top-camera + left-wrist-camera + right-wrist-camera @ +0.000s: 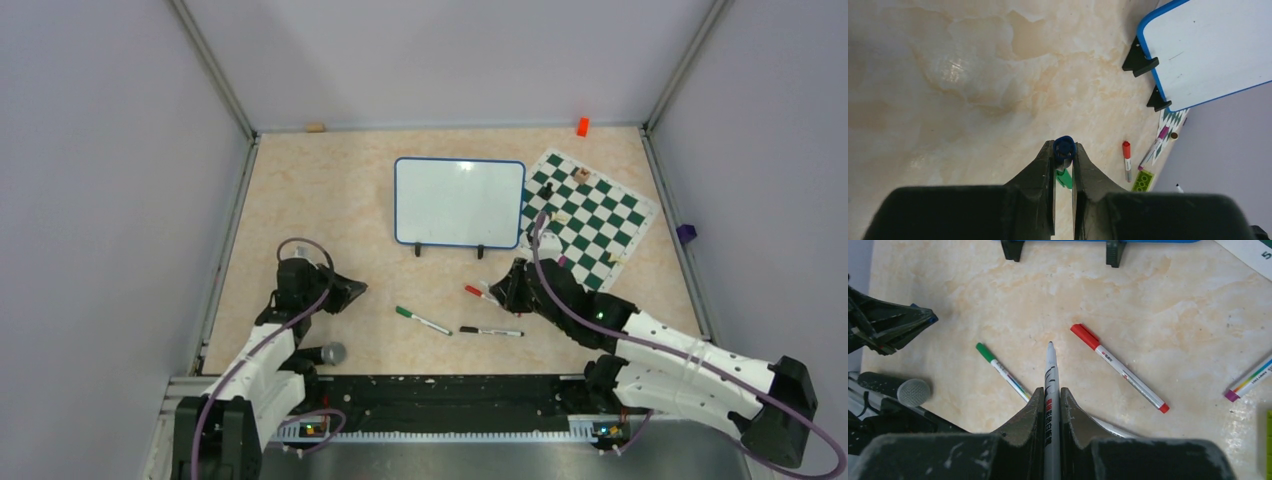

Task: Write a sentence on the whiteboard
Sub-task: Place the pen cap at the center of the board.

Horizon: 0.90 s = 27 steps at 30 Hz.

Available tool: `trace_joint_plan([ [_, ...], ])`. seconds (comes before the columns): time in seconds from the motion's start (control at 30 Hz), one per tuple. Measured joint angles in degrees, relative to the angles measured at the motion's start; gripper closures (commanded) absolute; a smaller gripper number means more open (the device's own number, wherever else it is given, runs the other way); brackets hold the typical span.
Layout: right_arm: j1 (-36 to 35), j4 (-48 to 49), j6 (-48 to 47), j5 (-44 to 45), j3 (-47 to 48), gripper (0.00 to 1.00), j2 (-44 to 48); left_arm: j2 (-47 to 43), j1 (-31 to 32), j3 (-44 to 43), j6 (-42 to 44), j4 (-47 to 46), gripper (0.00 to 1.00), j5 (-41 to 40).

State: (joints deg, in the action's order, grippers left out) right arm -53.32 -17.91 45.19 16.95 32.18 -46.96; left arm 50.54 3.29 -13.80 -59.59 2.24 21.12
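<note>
In the jaws of the right gripper (1051, 391) I have a white marker (1050, 362) clamped, bare tip pointing forward. A green marker (1000, 371) and a red marker (1118, 367) lie on either side ahead. My left gripper (1064, 146) is pinched on a blue cap (1064, 144). The whiteboard (459, 200) sits farther back, black feet (418, 249) toward the arms, chess mat (592, 215) just beside it.

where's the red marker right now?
Top view, right of centre: the red marker lies on the table in front of the whiteboard, just beside the right gripper, with the green marker to its left.
</note>
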Motion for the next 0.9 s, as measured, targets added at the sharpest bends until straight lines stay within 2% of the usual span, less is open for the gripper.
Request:
trace_joint_plan([
  [0.4,0.0,-10.1,5.7,4.9,3.7,1.00,-3.9,7.8,0.0,-2.1,6.9,4.7,0.99,-2.2],
  [0.67,0.0,-12.2,7.3,5.5,7.0,1.00,-4.3,11.5,0.0,-6.9,9.3,7.5,0.99,-4.5],
  [0.8,0.0,-12.9,7.5,5.7,7.0,1.00,-3.0,13.2,0.0,-11.0,10.6,8.6,0.88,-6.3],
  [0.9,0.0,-13.4,7.5,5.9,7.0,1.00,-1.8,14.3,0.0,-12.4,10.9,9.2,0.83,-6.5],
])
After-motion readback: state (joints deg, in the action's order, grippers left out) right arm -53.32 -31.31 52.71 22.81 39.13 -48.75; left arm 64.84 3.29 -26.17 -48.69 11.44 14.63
